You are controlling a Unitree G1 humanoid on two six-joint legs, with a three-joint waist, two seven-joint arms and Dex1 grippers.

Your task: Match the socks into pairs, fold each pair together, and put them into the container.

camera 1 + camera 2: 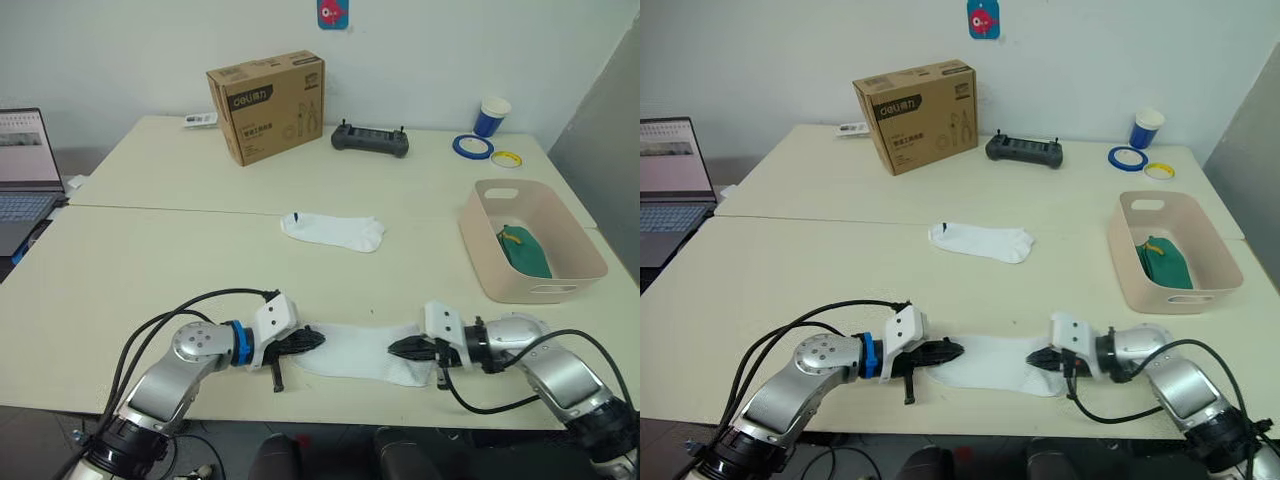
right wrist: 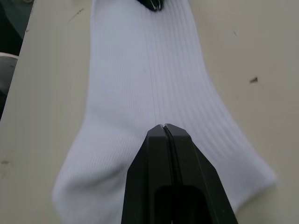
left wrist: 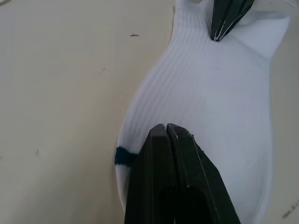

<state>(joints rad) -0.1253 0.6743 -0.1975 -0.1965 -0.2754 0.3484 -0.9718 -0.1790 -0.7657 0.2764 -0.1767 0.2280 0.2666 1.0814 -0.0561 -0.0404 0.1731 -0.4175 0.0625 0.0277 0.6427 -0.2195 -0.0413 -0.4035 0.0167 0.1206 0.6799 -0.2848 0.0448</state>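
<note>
Both grippers sit at opposite ends of one white sock (image 1: 358,352) near the table's (image 1: 130,270) front edge. The left gripper (image 1: 310,340) has its fingers pressed together on one end, by a dark mark, and the right gripper (image 1: 400,347) has its fingers pinched shut on the other end. The sock's long axis runs straight from one gripper to the other, stretched flat between them.

Its likely partner, the second white sock (image 1: 333,231), lies well beyond both grippers, farther out on the table and roughly midway between them, so neither arm looks clearly nearer. The container (image 1: 540,282) stands ahead of the right gripper and out to its right, with a green sock (image 1: 526,254) already inside.
</note>
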